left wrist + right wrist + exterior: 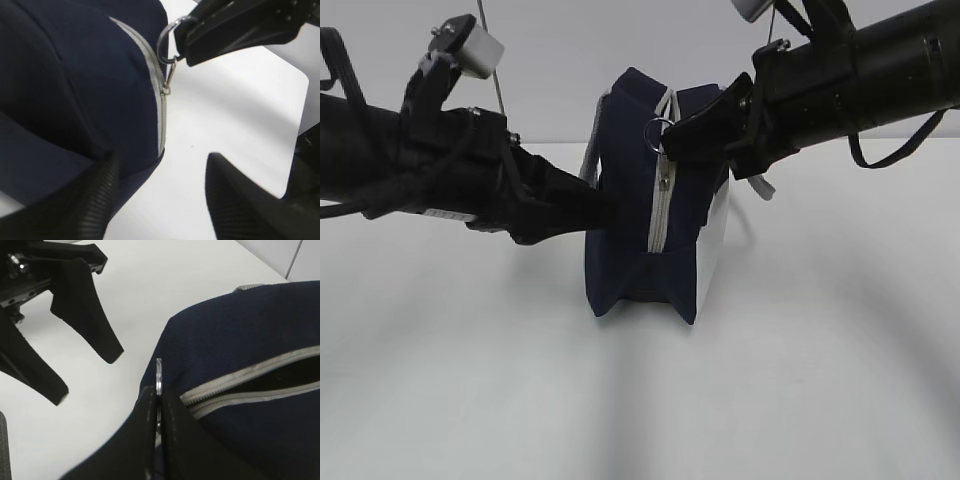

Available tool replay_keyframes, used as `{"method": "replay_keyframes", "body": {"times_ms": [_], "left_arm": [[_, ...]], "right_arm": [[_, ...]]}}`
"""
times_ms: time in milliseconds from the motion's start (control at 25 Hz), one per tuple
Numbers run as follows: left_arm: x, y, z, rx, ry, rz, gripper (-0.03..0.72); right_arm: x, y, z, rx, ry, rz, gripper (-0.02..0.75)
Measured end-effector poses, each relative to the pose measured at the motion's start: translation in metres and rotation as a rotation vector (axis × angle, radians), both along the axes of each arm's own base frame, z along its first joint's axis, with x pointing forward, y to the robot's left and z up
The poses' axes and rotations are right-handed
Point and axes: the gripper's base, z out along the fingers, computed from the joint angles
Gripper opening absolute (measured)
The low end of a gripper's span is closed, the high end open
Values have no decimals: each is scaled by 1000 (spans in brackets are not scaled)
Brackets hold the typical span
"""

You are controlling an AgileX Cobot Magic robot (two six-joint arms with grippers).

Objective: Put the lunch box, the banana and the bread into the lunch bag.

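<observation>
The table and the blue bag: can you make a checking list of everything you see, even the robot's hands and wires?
Surface: white table, bare where visible.
Job's things: lunch bag upright, zipper partly open; lunch box, banana, bread nothing seen.
Clutter: nothing seen.
Hands: right hand shut on ring pull; left hand open, one finger against the bag's side.
Cables: black cable loops under the right arm.
Surroundings: plain pale wall.

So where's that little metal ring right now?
The ring pull sits at the top of the lunch bag, mid-table in the exterior view, pinched in the right claw.
</observation>
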Motion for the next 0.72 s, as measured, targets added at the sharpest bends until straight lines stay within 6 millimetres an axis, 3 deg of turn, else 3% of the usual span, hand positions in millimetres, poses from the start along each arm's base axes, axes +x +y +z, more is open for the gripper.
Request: {"method": "replay_keyframes", "body": {"times_ms": [280, 720], "left_arm": [[10, -6, -24, 5, 47, -17, 482], [25, -11, -37, -64, 32, 47, 494]], "right_arm": [[0, 0, 0, 1, 5, 2, -16], [-1, 0, 0, 3, 12, 7, -16]]}}
